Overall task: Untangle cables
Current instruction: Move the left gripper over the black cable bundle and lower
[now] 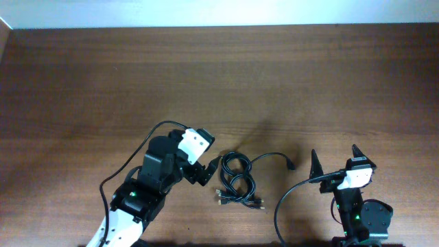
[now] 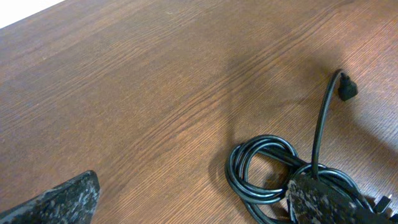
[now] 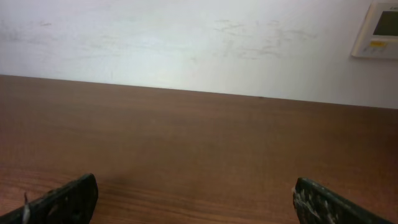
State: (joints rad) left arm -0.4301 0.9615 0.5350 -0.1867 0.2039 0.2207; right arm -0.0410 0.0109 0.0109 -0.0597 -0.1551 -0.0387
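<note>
The cables [image 1: 236, 182] lie coiled on the table [image 1: 206, 68] toward its 6 o'clock edge, with one plug end trailing off toward 3 o'clock. The left pincer [image 1: 208, 171], spread wide, is just beside them at 9 o'clock. The right pincer [image 1: 336, 163], also spread, stands apart at 3 o'clock.

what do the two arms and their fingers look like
Both arms are black with white housings. The left arm has a white lower link, the right arm a rounded black base; each shows a small green light and trails a thick black wire. The fingers are black, tapered to points, and look speckled and scuffed up close.
</note>
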